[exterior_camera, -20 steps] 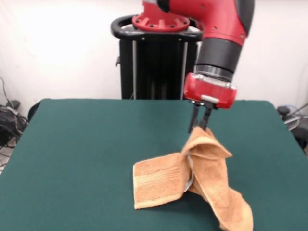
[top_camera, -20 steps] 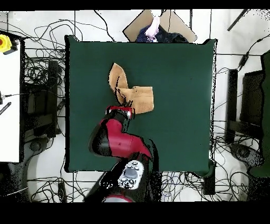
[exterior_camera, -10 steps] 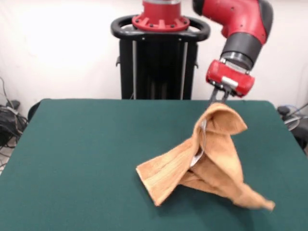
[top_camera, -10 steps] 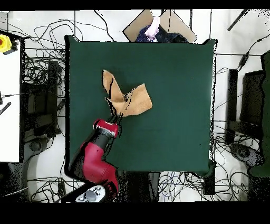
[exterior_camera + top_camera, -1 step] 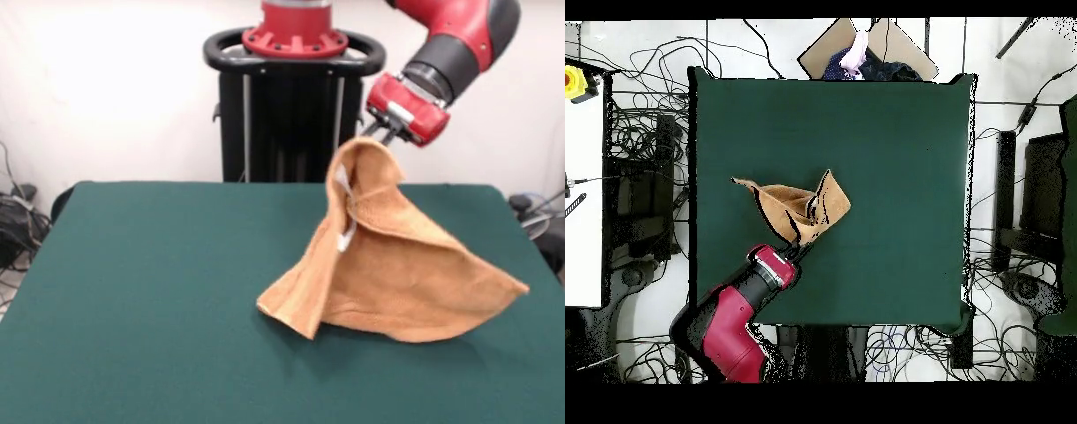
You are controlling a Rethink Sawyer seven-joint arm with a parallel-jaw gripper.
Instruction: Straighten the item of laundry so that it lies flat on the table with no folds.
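Note:
The orange-tan towel (image 5: 397,274) hangs like a tent from one corner, its lower edge just above the green table (image 5: 141,291). My gripper (image 5: 378,136) is shut on that raised corner, high above the table's right part in the front view. A small white tag (image 5: 344,238) shows along the towel's front fold. Seen from overhead, the towel (image 5: 793,207) spreads left of centre, with the gripper (image 5: 794,246) at its lower edge and the table (image 5: 895,150) stretching around it.
A black pedestal (image 5: 291,106) stands behind the table. Cables lie on the floor on all sides (image 5: 635,150). A cardboard piece and a pale pink cloth show past the table's top edge in the overhead view.
The gripper has risen and swung back toward the pedestal, lifting the towel's corner. The towel has opened from a crumpled fold into a wide hanging sheet.

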